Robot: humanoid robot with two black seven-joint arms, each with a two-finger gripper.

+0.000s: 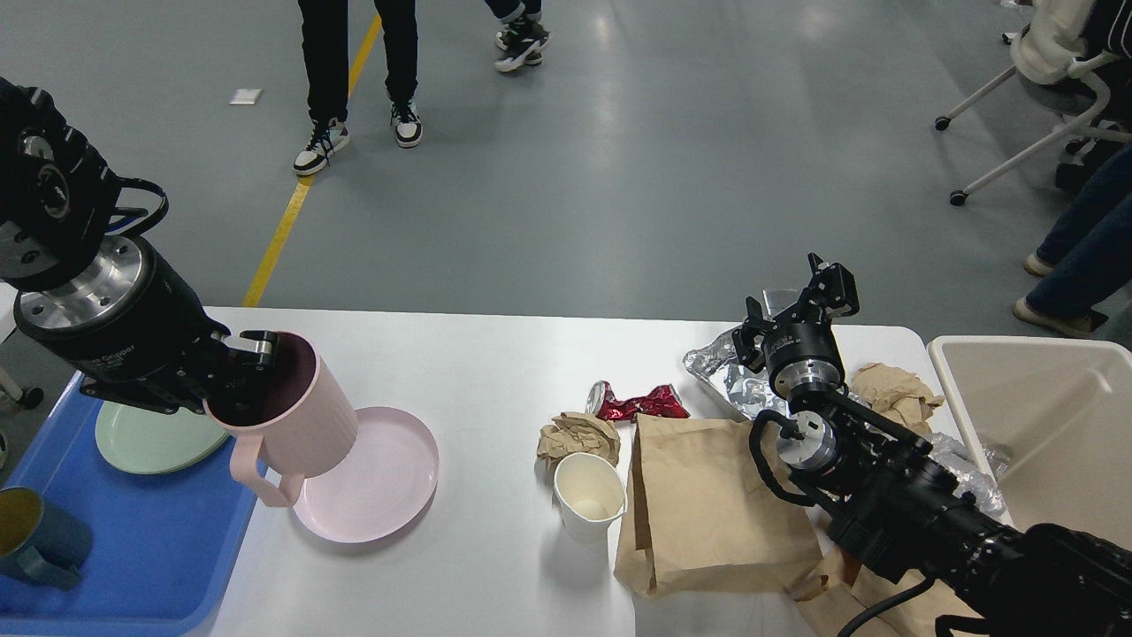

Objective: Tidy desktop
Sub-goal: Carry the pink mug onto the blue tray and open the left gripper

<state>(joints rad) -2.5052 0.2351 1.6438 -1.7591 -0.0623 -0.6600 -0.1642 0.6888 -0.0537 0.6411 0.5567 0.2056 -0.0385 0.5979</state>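
- Nearest, at the lower left, a glossy blue plastic tray (150, 566) with a raised rim holds a dark teal mug (35, 540) and a flat pale green plate (146, 438).
- The desktop (478, 566), smooth matte white with rounded corners, spans almost the whole width under everything else.
- On it a creased brown paper bag (707, 509) lies flat, with a white paper cup (587, 497) standing just beside its left edge.
- A round pink plate (376, 487) sits right of the tray.
- The left gripper (243, 363) has its jaws closed over the rim of a ribbed pink mug (292, 416), one finger inside; the mug hangs tilted over the plate's left edge. Faint lettering on the wrist housing is not readable with certainty.
- Behind the cup: a ball of crumpled brown paper (579, 435) and a crushed red can (638, 403).
- The right gripper (809, 296) hovers over crinkled silver foil (730, 376), its jaws parted and holding nothing.
- A beige plastic bin (1044, 425) stands at the right end.
- Farther off, grey floor with a yellow line (292, 208) and people's legs.
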